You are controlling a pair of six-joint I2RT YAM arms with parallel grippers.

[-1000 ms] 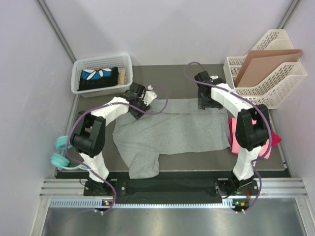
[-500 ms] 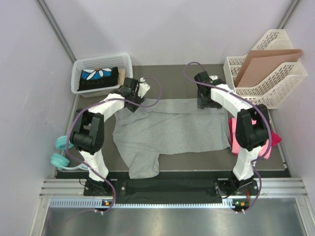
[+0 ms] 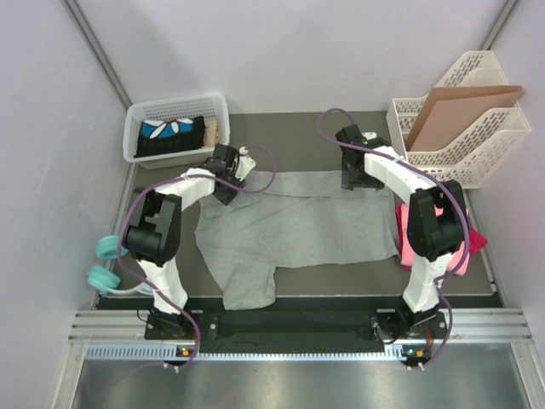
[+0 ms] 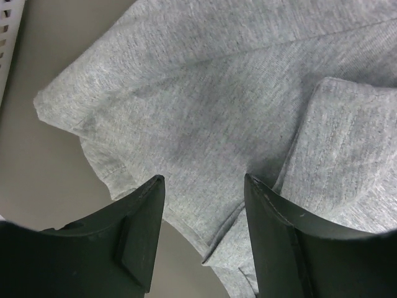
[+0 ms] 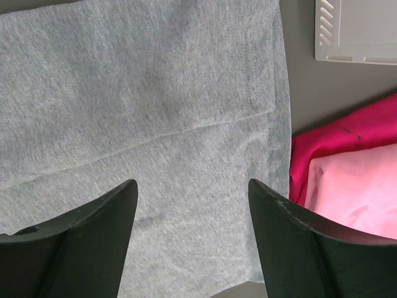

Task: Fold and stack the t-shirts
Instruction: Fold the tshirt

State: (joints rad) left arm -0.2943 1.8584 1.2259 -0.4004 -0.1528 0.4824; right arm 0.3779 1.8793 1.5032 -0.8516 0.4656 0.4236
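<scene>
Top external: grey t-shirt [image 3: 298, 226] spread flat, far edge folded; left fingers [image 4: 139, 236], right fingers [image 5: 291, 242] parted, empty.

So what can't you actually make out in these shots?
- Pink t-shirt and magenta t-shirt: in the top view, mostly hidden by the right arm; the right wrist view cuts them off at its edge.
- Basket contents: top view, too small to identify.
- Grey t-shirt: top view, far corners covered by the left arm and right arm.
- Teal object: top view, too small to identify.
</scene>
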